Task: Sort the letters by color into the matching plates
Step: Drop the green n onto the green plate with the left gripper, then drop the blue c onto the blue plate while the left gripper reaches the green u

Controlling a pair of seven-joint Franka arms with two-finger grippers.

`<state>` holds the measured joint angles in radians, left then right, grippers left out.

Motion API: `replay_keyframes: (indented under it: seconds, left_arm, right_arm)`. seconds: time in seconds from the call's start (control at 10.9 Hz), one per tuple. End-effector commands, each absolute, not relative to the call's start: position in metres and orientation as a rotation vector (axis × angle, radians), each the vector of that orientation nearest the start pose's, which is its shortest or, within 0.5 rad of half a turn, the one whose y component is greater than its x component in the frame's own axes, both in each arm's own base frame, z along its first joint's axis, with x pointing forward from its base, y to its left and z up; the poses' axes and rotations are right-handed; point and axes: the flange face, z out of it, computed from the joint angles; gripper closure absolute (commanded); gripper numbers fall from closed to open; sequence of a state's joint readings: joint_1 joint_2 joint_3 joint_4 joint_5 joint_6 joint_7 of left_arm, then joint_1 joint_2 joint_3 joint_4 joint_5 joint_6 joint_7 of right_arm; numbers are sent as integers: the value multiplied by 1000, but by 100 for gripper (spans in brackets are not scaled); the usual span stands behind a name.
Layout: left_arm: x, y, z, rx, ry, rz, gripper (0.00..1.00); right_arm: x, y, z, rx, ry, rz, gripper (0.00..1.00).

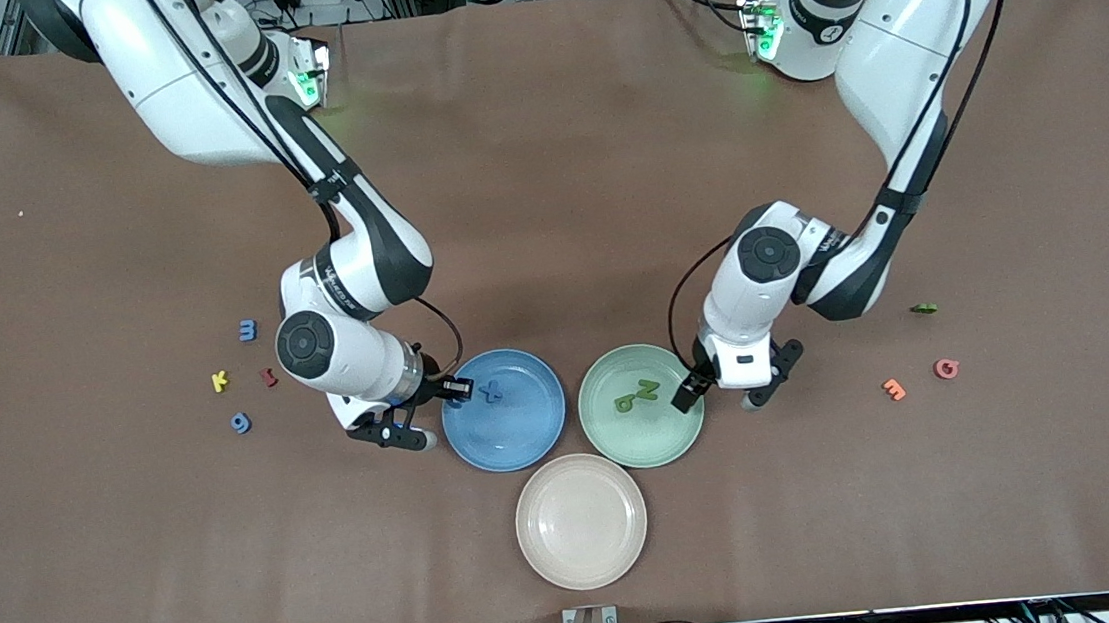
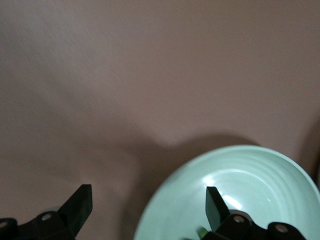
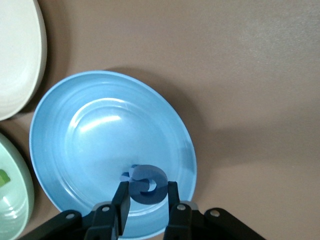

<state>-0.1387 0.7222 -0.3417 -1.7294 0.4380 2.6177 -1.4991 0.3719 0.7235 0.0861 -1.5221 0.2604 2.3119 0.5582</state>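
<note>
My right gripper [image 1: 459,389] is shut on a round blue letter [image 3: 147,184] and holds it over the blue plate [image 1: 515,435], near the rim at the right arm's end. A blue X-shaped letter [image 1: 491,390] lies in that plate; in the right wrist view [image 3: 126,175] it is partly hidden under the held letter. My left gripper [image 1: 722,395] is open and empty, straddling the rim of the pale green plate [image 1: 646,439], which holds green letters [image 1: 637,397]. The beige plate [image 1: 581,520] lies nearest the front camera and holds nothing.
Toward the right arm's end lie a blue letter [image 1: 247,329], a yellow one [image 1: 219,381], a red one [image 1: 268,377] and another blue one [image 1: 241,422]. Toward the left arm's end lie a green letter [image 1: 924,308], an orange one [image 1: 894,388] and a pink one [image 1: 946,369].
</note>
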Motion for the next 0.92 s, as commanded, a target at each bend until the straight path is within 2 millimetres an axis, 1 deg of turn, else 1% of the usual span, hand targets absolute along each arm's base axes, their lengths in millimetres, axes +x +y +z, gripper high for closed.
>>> replay_keyframes:
  seconds: [0.0, 0.18, 0.28, 0.37, 0.46, 0.55, 0.64, 0.74, 0.83]
  left_arm:
    - [618, -254, 206, -3042, -979, -259, 0]
    - [608, -215, 213, -3058, -755, -249, 0]
    - [603, -196, 216, -3059, -661, -240, 0]
    - [597, -179, 218, -3060, -581, -229, 0]
    - [591, -163, 215, -3056, -526, -203, 0]
    - [580, -147, 209, -3052, -445, -167, 0]
    - [571, -132, 208, -3048, -363, -142, 0]
    - [560, -116, 206, -3041, -280, -113, 0]
    - [546, -104, 204, -3036, -192, -88, 0]
  right_arm:
    - [656, 329, 233, -2830, 477, 110, 95]
    - [660, 335, 228, -2829, 470, 104, 94]
    - [660, 339, 226, -2829, 464, 103, 86]
    - [660, 339, 224, -2829, 465, 105, 68]
    - [660, 339, 223, -2829, 465, 105, 48]
    - [662, 336, 224, -2827, 472, 105, 30]
    - [664, 333, 225, -2825, 476, 102, 25]
    - [666, 329, 228, -2824, 483, 98, 21]
    - [668, 321, 232, -2830, 487, 116, 18]
